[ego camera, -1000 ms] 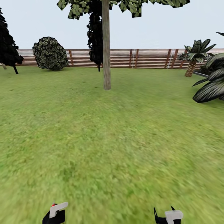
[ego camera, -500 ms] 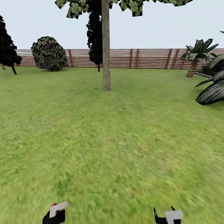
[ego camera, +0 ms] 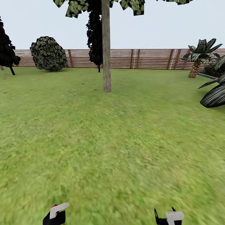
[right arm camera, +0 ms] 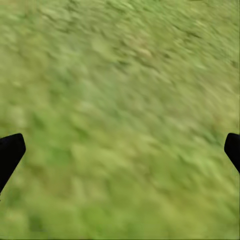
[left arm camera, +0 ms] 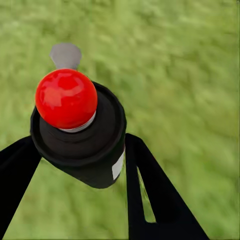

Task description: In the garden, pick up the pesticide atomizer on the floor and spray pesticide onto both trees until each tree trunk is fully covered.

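In the left wrist view the pesticide atomizer (left arm camera: 80,135), a dark bottle with a round red top, sits between the black fingers of my left gripper (left arm camera: 80,165), which is shut on it over grass. The head view shows that gripper (ego camera: 55,215) at the bottom edge with a bit of red beside it. My right gripper (ego camera: 168,217) is low on the right, and its fingertips (right arm camera: 11,152) stand wide apart over grass, open and holding nothing. One tree with a thick pale trunk (ego camera: 106,50) rises straight ahead on the lawn, some way off.
A brown slat fence (ego camera: 150,58) closes the far side of the garden. A round bush (ego camera: 48,53) and a dark narrow tree (ego camera: 7,50) stand at the left. Another dark tree (ego camera: 95,37) is behind the trunk. Palm-like plants (ego camera: 200,54) and striped leaves (ego camera: 215,93) are at the right.
The whole head view has shifted: the trunk base sits slightly lower and the right-hand plants have slid further right, so the camera has moved forward. Both grippers keep their places in the picture.
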{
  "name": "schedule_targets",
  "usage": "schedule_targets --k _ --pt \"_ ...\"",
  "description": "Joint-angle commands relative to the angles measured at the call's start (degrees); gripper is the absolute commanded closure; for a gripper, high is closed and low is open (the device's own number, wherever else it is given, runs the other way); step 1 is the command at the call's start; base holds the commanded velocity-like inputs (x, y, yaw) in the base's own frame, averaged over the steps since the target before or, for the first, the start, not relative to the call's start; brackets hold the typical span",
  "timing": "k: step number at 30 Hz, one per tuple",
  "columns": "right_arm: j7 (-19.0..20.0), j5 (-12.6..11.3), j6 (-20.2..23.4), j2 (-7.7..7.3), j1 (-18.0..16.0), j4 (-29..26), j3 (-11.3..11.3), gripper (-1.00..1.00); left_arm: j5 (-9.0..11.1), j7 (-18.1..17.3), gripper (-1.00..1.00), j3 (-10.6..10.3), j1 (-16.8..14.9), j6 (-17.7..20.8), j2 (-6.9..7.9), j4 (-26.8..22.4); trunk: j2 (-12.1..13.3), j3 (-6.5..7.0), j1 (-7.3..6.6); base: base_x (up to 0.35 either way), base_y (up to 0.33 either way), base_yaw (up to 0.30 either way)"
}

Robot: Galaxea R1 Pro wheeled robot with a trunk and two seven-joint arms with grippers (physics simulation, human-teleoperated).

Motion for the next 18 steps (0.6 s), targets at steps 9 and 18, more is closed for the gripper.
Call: schedule_targets --k 9,18 --pt "-0.3 0.6 -0.1 0.02 0.0 0.1 -0.2 -1.00 0.6 0.0 1.00 -0.1 0.0 -0.2 0.01 0.1 0.0 -0.05 0.02 0.338 0.000 0.000" --pt "-0.3 0.6 -0.2 0.02 0.0 0.1 -0.2 -1.00 0.6 0.0 1.00 -0.1 -0.1 -0.2 0.01 0.1 0.0 -0.05 0.02 0.338 0.000 0.000"
